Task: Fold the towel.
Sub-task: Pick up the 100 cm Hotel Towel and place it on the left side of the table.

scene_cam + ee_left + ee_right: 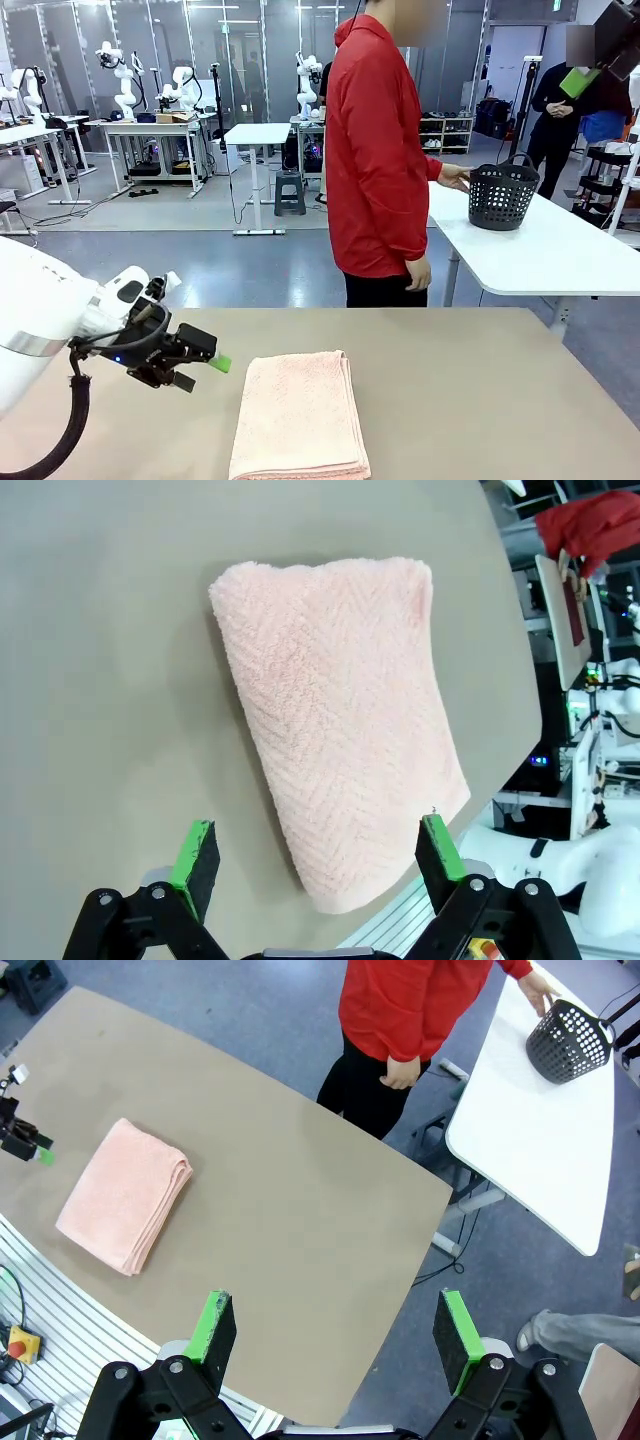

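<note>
The salmon-pink towel [300,415] lies folded into a thick rectangle on the tan table [480,400], near its front edge. My left gripper [203,370] hovers just to the left of it, open and holding nothing. In the left wrist view the towel [340,710] lies flat beyond the wide-spread green-padded fingers of the left gripper [318,838]. My right gripper [335,1330] is open high above the table, looking down on the towel [125,1195] far to its left, with the left gripper [25,1140] beside it.
A person in a red jacket [375,150] stands at the far side, turned away, one hand by a dark perforated basket [503,195] on a white side table [560,250]. The basket [570,1035] stands well away from the towel.
</note>
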You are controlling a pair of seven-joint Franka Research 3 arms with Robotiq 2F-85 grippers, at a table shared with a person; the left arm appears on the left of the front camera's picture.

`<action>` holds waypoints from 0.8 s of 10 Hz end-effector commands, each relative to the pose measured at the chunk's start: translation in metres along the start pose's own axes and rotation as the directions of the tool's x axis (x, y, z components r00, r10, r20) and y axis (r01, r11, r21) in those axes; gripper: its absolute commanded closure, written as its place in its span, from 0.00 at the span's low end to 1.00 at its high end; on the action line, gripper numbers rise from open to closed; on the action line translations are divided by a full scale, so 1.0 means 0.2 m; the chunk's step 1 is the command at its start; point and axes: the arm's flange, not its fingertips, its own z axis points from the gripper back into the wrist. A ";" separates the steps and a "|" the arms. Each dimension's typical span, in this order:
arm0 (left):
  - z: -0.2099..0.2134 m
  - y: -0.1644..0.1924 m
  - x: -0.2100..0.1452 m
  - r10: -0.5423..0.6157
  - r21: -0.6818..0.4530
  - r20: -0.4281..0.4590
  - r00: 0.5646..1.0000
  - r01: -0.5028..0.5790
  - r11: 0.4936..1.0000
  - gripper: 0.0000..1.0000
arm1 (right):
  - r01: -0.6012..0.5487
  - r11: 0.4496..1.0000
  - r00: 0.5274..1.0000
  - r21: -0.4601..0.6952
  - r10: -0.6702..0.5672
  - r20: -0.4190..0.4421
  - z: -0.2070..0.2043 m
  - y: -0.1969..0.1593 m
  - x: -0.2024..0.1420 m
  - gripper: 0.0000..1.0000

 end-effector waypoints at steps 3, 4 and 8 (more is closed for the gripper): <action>0.03 -0.02 0.01 0.010 -0.010 0.010 1.000 -0.010 1.000 0.00 | -0.011 1.000 1.000 0.002 0.011 -0.004 0.00 -0.01 -0.01 0.00; 0.03 -0.02 0.01 0.010 -0.010 0.010 1.000 -0.010 1.000 0.00 | -0.011 1.000 1.000 0.002 0.011 -0.004 0.00 -0.01 -0.01 0.00; -0.04 0.05 0.03 -0.073 -0.006 0.041 0.996 0.073 0.997 0.00 | -0.011 1.000 1.000 0.002 0.011 -0.004 0.00 -0.01 -0.01 0.00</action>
